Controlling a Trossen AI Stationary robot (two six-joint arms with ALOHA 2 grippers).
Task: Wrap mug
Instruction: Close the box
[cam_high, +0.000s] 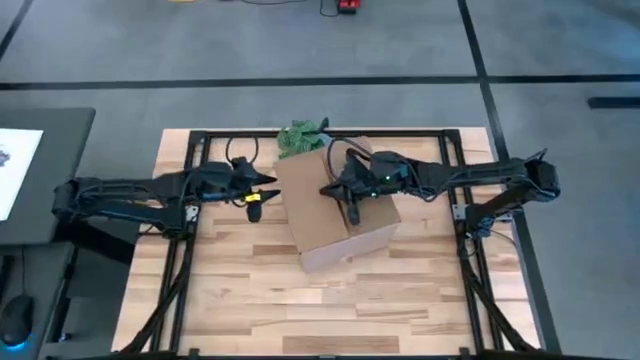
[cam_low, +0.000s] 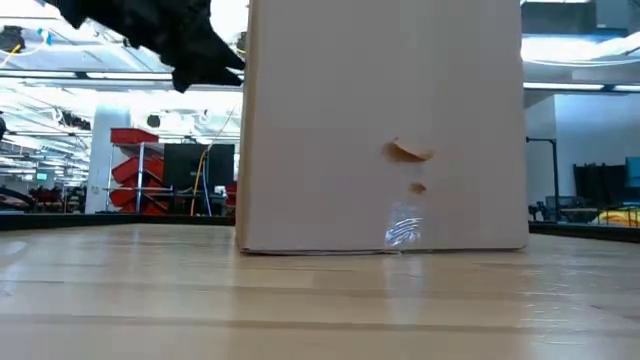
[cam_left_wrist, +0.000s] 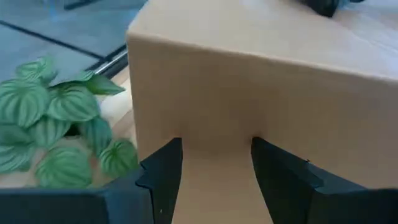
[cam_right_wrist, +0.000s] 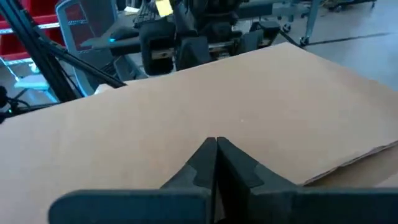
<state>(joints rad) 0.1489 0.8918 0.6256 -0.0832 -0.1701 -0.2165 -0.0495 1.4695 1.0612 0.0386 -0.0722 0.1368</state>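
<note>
Overhead, right hand pinched shut on cardboard box top

The bench is pale wood planks, smooth with a slight sheen, on a black metal frame. The cardboard box is plain matt brown cardboard, with a small torn spot and a shiny bit of clear tape low on one side. The leafy bunch looks like plastic, striped green and a bit glossy. Both claws, left claw and right claw, are matt black plastic.
</note>
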